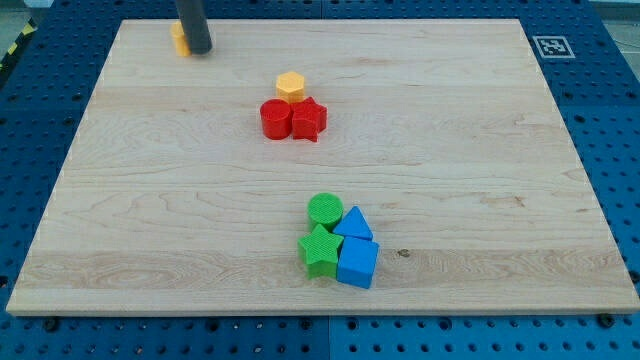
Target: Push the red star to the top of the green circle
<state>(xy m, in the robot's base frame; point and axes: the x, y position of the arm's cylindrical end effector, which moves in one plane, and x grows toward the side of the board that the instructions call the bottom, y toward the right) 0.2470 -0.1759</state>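
Well apart: red star [310,120] (mid-board), green circle [325,210]

You have bright, even light from overhead here. The wooden board [200,200] shows its grain cleanly with no hot glare. Shadows are short and soft: a faint one hugs the base of the blue cube [358,265] and the red star [309,120]. Focus is sharp across the middle; the dark rod [194,24] at the view's top looks slightly soft. You can see no obvious bending at the edges.
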